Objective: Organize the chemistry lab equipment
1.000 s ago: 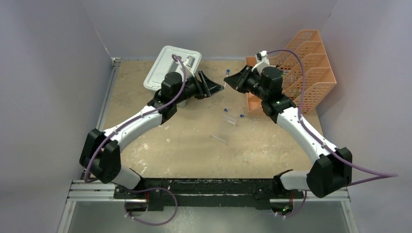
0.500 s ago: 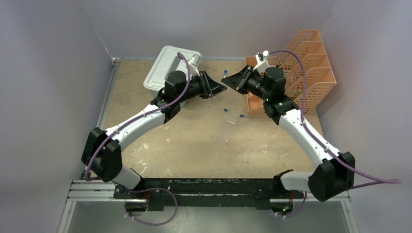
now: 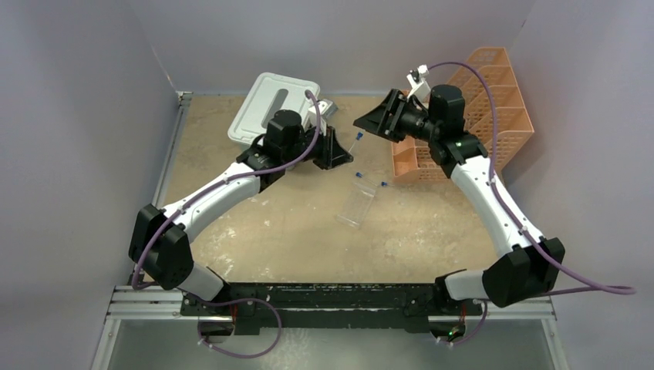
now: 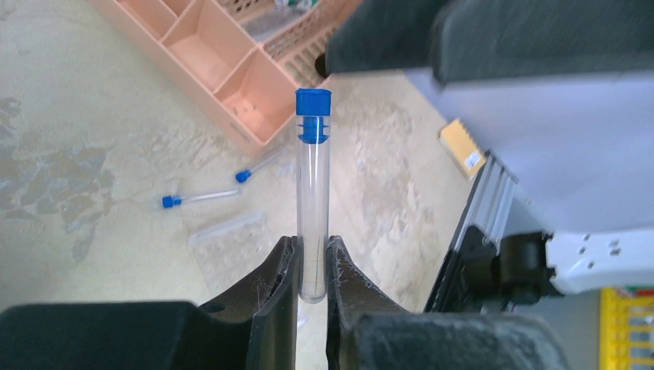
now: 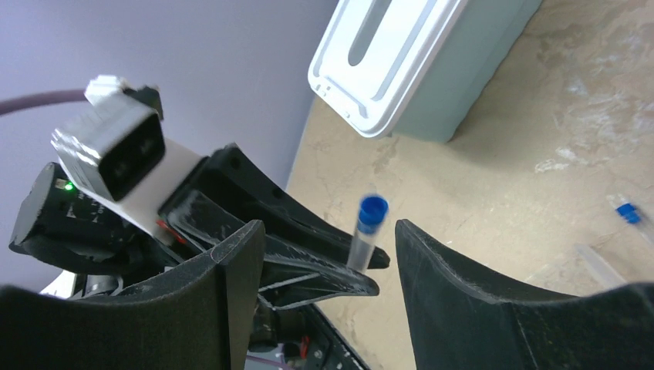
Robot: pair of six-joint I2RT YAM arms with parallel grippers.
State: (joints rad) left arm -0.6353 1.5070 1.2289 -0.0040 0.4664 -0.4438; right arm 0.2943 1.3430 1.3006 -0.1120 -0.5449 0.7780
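My left gripper [image 4: 312, 266] is shut on the bottom end of a clear blue-capped tube [image 4: 312, 177], which sticks straight out from the fingers. From above, that tube [image 3: 357, 142] shows just past the left gripper [image 3: 339, 151], over the back middle of the table. My right gripper [image 5: 330, 231] stands open, its fingers well apart on either side of the tube's cap [image 5: 372, 210] without touching it. Two more blue-capped tubes [image 3: 361, 176] [image 3: 383, 184] lie on the table beside the flat clear plastic bag.
An orange mesh tiered tray [image 3: 486, 100] stands at the back right, with a low orange compartment tray [image 3: 412, 163] in front of it. A white lidded box [image 3: 266, 108] sits at the back left. A small yellow notebook [image 4: 463, 148] lies near the table's rail.
The left gripper has shut on the tube. The right gripper has let go and opened wide.
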